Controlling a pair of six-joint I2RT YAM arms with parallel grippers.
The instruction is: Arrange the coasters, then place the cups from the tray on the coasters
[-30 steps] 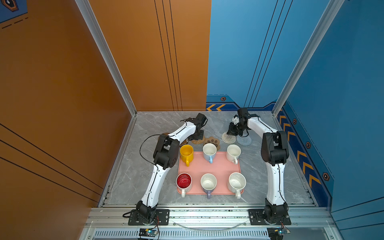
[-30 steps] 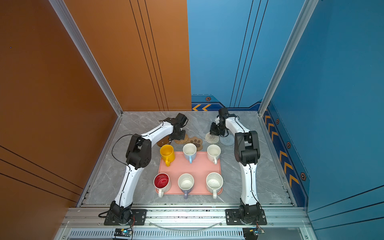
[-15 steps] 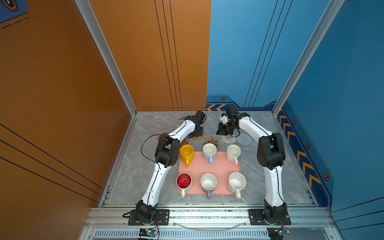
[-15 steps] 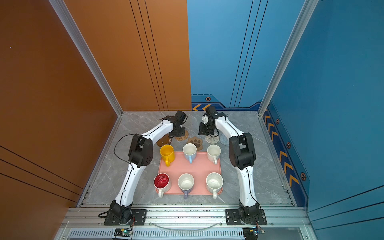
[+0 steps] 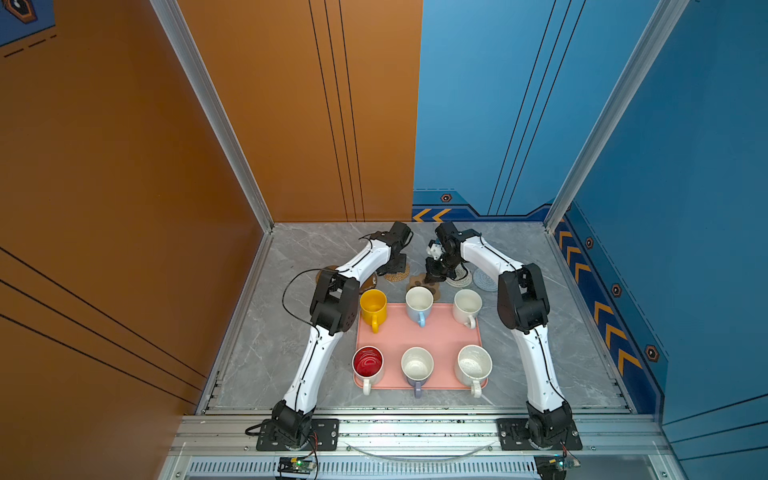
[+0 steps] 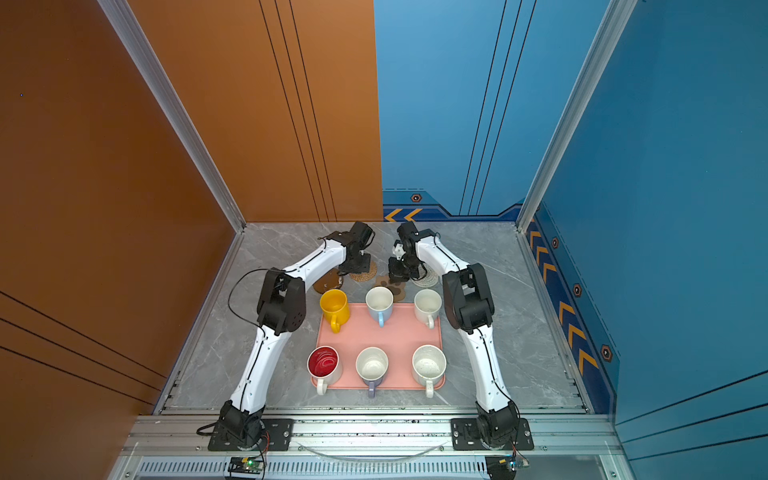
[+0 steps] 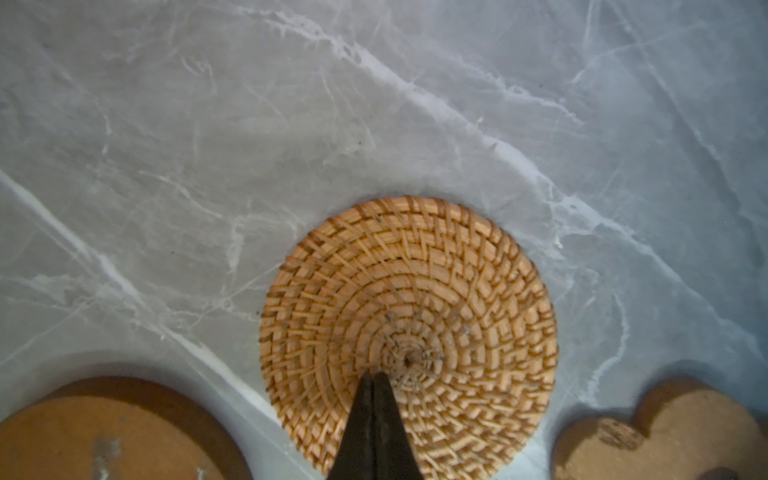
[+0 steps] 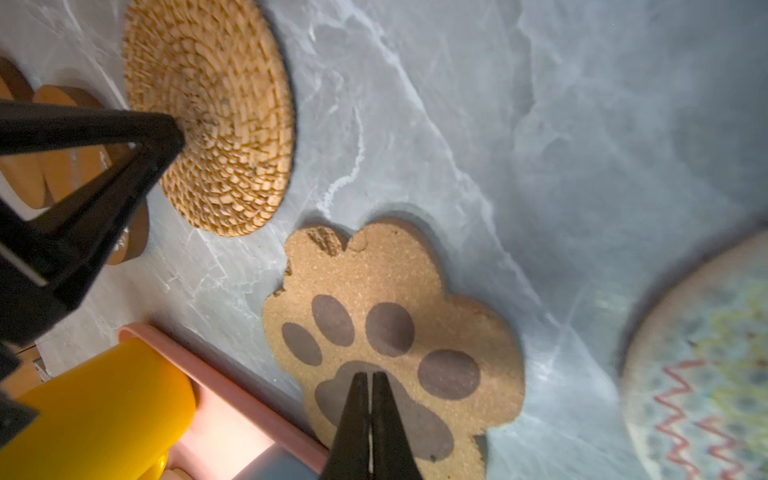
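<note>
My left gripper (image 7: 374,375) is shut, its tips pressed on the tan woven coaster (image 7: 409,316) near its centre. My right gripper (image 8: 369,374) is shut too, tips on the big pad of the paw-shaped coaster (image 8: 386,332). In both top views the grippers (image 5: 395,266) (image 5: 432,276) stand side by side behind the pink tray (image 5: 415,332). Beside them lie a cream woven coaster (image 5: 459,276) and a light blue one (image 5: 486,279). A dark brown disc (image 5: 328,270) is half hidden by the left arm. Several cups stand on the tray, among them yellow (image 5: 372,305) and light blue (image 5: 419,300).
The light blue cup's rim hides the paw coaster's near edge in both top views. The yellow cup (image 8: 104,407) and tray rim (image 8: 232,399) sit close to my right gripper. Orange and blue walls close in the grey marble table (image 5: 316,249) at back and sides.
My right gripper has swung left from the cream and light blue coasters onto the paw-shaped coaster. The left gripper has stayed on the tan woven coaster.
</note>
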